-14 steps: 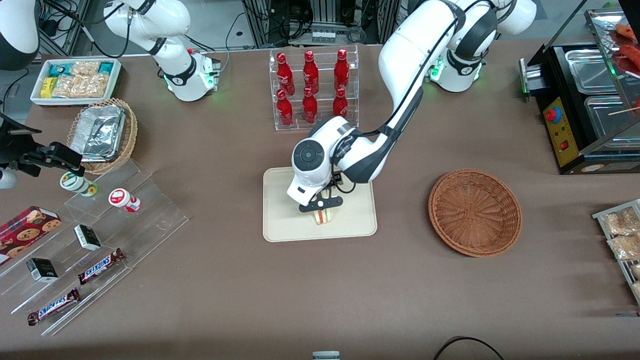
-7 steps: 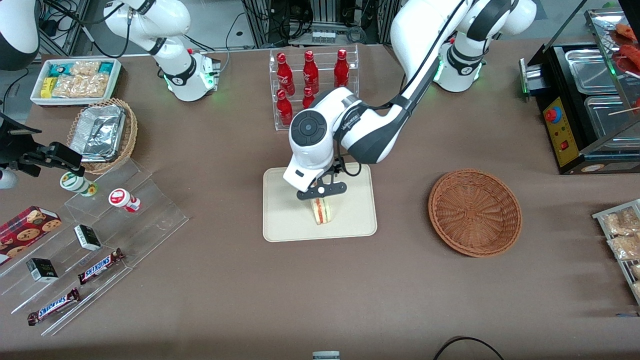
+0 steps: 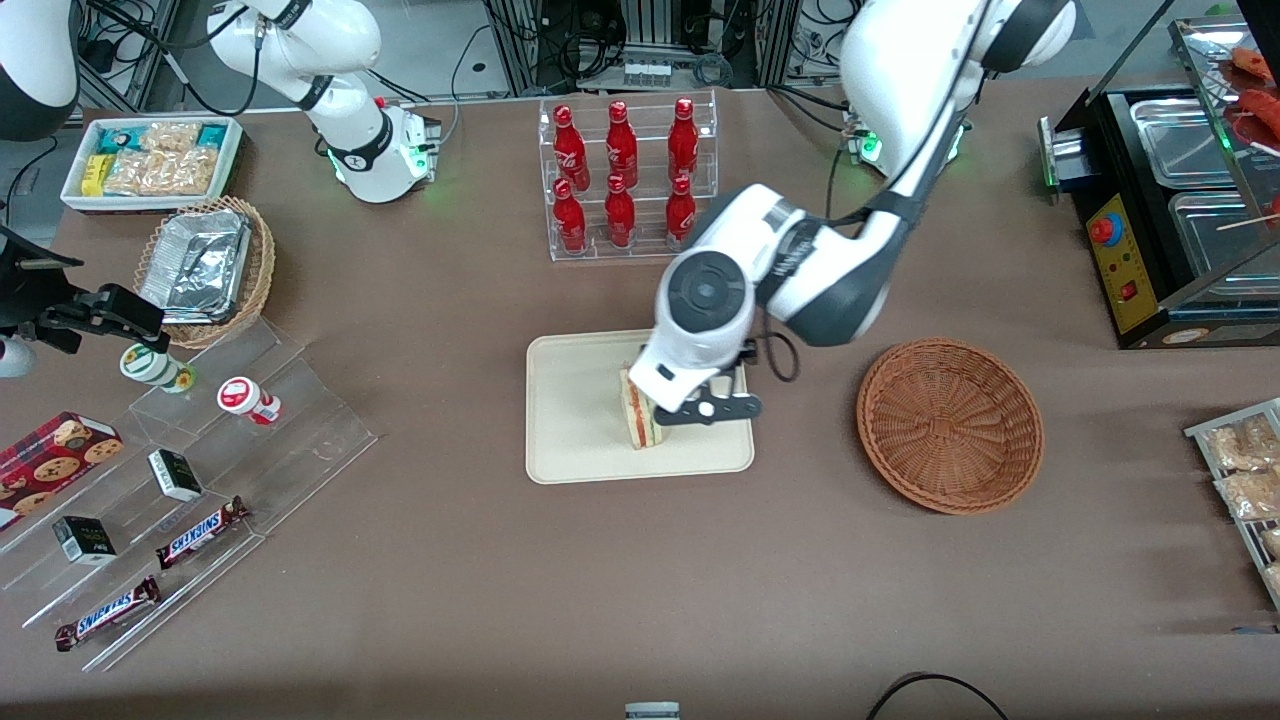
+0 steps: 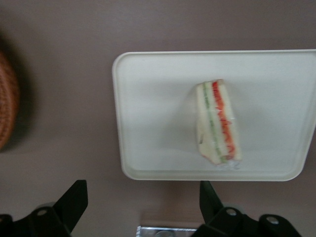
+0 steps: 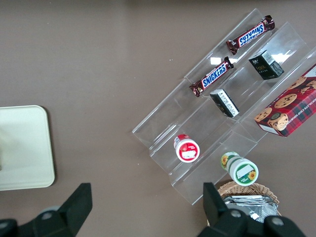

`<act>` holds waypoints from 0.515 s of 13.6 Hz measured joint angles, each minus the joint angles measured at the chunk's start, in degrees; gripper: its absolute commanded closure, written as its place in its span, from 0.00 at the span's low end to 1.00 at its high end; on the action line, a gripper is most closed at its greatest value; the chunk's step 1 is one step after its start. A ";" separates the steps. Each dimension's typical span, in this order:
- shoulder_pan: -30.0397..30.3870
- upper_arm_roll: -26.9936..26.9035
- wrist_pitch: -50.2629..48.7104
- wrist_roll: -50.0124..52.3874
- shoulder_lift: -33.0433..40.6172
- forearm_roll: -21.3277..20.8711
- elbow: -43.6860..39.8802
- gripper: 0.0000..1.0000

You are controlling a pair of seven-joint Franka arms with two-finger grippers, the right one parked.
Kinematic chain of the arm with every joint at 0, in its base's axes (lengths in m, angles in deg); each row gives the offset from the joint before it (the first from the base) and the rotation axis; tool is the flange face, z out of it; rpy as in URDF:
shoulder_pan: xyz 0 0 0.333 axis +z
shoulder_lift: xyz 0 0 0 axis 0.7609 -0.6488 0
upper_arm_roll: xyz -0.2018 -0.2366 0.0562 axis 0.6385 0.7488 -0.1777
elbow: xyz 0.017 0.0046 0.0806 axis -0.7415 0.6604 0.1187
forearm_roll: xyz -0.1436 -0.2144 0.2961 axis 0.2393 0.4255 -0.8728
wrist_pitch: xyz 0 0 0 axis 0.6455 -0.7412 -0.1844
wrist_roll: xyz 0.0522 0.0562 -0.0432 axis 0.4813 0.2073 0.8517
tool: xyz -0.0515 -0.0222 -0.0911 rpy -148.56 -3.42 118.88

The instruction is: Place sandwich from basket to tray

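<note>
Now my gripper (image 4: pixel 140 207), jaws apart, hovers above the tray (image 3: pixel 570 440) at centre frame, sandwich (image 3: pixel 640 415) not yet picked up.

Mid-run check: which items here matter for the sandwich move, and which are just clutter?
Job items:
- sandwich, lying on the tray
- basket, with nothing in it
- pincer, open, raised above the tray's edge

Just lying about:
- red bottles in a clear rack
- Snickers bars
- cookie box
- foil containers
</note>
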 measured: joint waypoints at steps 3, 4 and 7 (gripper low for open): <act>5.87 -0.31 -4.53 -1.59 3.78 0.22 1.47 0.00; 7.75 -0.35 -4.77 -2.74 5.50 0.25 3.18 0.00; 12.57 -0.46 -4.91 -8.11 10.35 0.24 8.22 0.00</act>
